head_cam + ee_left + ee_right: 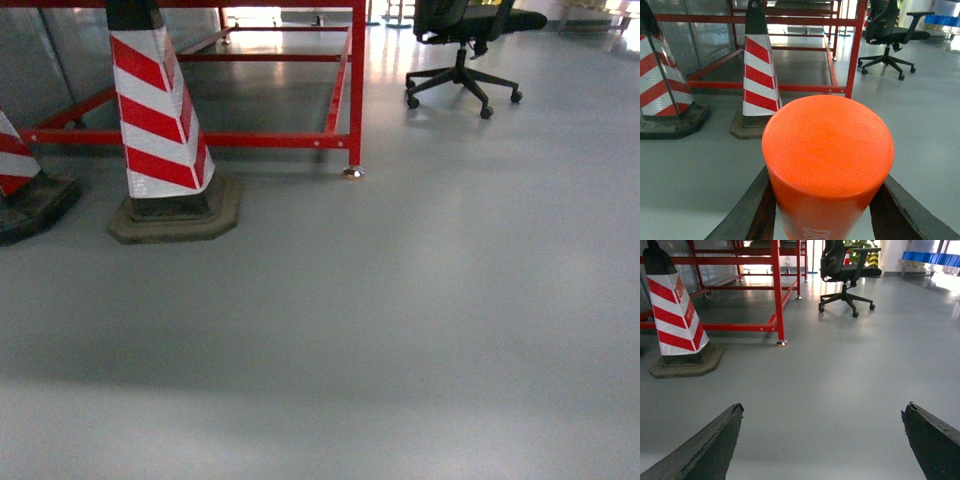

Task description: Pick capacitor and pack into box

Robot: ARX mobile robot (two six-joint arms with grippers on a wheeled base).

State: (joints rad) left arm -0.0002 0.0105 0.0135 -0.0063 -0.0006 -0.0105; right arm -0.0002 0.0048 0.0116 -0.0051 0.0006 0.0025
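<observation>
The capacitor [827, 150] is a fat orange cylinder with white lettering low on its side, and it fills the middle of the left wrist view. My left gripper [827, 176] is shut on it, one dark finger [752, 210] pressed to each side. My right gripper [825, 406] is open, its dark fingers [710, 450] spread wide over bare grey floor with nothing between them. The box is out of view in all three views. Neither gripper shows in the head view.
A red-and-white striped cone [158, 120] on a rubber base stands at the left, with a second cone [15, 165] at the far left edge. Behind them is a red metal frame [355, 90]. A black office chair [465, 50] stands at the back right. Grey floor [400, 320] lies ahead.
</observation>
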